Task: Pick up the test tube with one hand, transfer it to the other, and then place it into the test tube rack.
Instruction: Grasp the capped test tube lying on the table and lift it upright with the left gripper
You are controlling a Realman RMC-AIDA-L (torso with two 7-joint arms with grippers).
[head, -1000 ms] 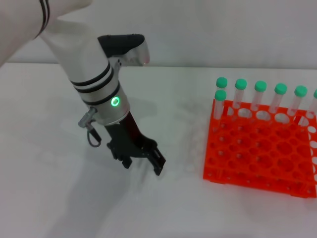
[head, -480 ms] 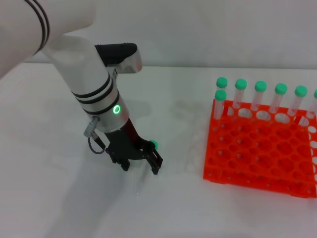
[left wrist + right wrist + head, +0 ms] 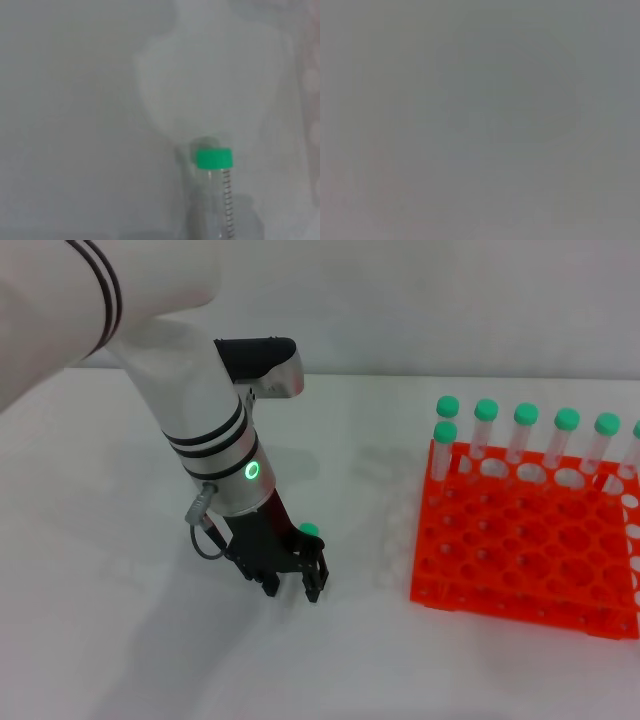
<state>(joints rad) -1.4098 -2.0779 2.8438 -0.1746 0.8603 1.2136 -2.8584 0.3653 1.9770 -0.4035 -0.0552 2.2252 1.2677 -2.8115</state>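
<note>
The test tube [image 3: 216,200] lies on the white table, its mint-green cap [image 3: 310,531] peeking out just behind my left gripper's fingers. My left gripper [image 3: 293,587] is low over the table on its silver-white banded arm, jaws apart and straddling the tube's body, which the fingers hide in the head view. In the left wrist view the cap [image 3: 214,158] and clear body show close up. The orange-red test tube rack [image 3: 520,602] stands to the right, well apart from the gripper. My right gripper is out of view; its wrist view shows only a grey blur.
Several green-capped tubes [image 3: 525,435] stand upright in the rack's back row. A pale wall runs behind the table. Bare white tabletop lies between the gripper and the rack.
My left arm has shifted slightly lower. Its fingers have drawn closer together around the tube, and the green cap has come into view behind them.
</note>
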